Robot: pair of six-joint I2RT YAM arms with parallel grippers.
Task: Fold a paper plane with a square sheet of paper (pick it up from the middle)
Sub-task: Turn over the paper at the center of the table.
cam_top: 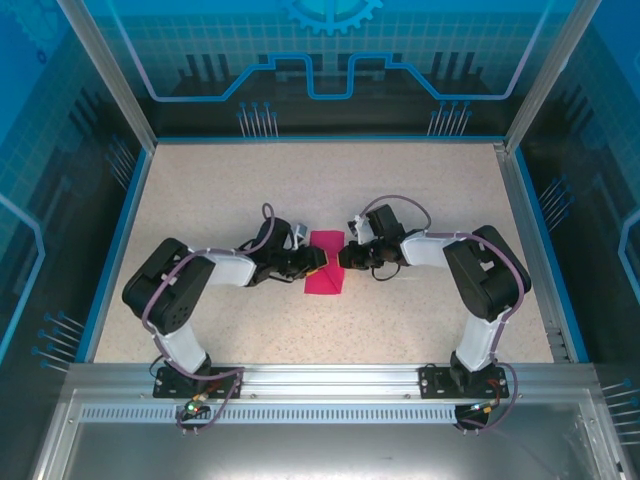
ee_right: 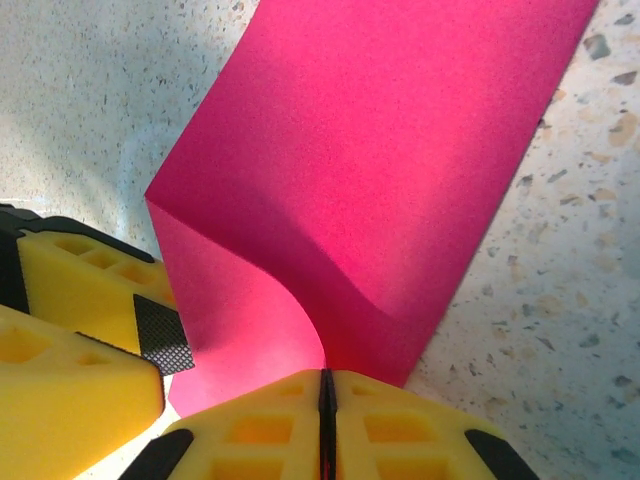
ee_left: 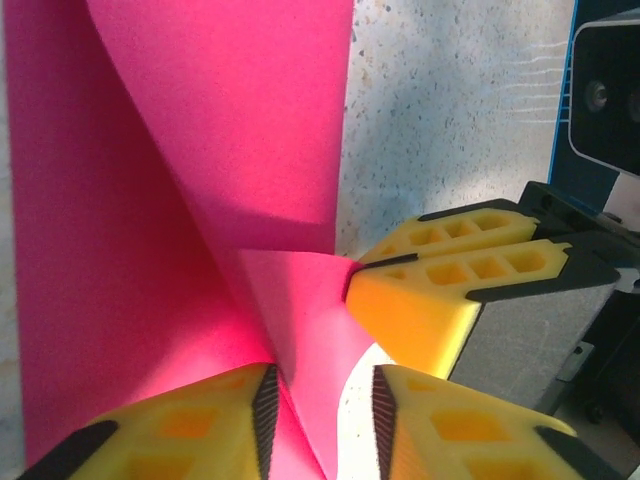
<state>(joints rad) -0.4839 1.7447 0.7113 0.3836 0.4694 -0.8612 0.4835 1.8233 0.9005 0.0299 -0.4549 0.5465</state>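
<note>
The square sheet of paper (cam_top: 326, 272) is magenta-pink and lies mid-table as a narrow doubled strip between my two grippers. My right gripper (cam_top: 343, 257) is shut on its right edge; in the right wrist view the jaws (ee_right: 322, 385) meet on a raised, curling layer of the sheet (ee_right: 400, 150). My left gripper (cam_top: 313, 262) reaches over the left edge to the middle. In the left wrist view it (ee_left: 322, 398) stands open, its jaws apart around a lifted flap of the sheet (ee_left: 200, 150), which runs close to the left pad. The right gripper's fingers (ee_left: 440, 290) pinch just beyond. The paper plane is not yet folded.
The speckled beige table (cam_top: 300, 190) has a blue rim and transparent blue walls at the back and sides. An aluminium rail (cam_top: 330, 385) with both arm bases runs along the near edge. The left gripper's fingers (ee_right: 70, 300) sit close beside the right gripper.
</note>
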